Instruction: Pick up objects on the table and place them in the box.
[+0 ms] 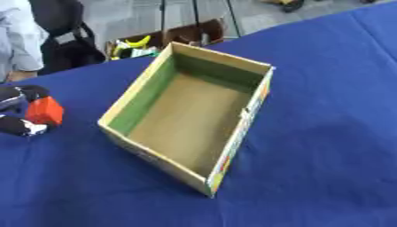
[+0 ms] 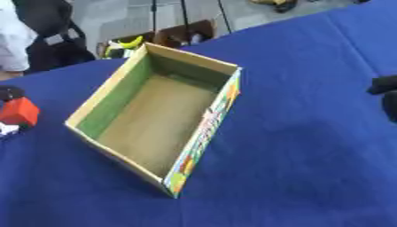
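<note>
Open rectangular cardboard box (image 1: 232,137): plain brown floor, green-lined inner wall on its left, colourful print on the outer right wall; stands askew at the middle of the blue cloth-covered table (image 1: 325,133). Small red block-shaped object (image 1: 45,111): at the table's left edge, left of the box, with the black left hand (image 1: 17,126) curled round it. Right hand (image 2: 385,95): dark shape at the right edge, finger state cannot be told.
</note>
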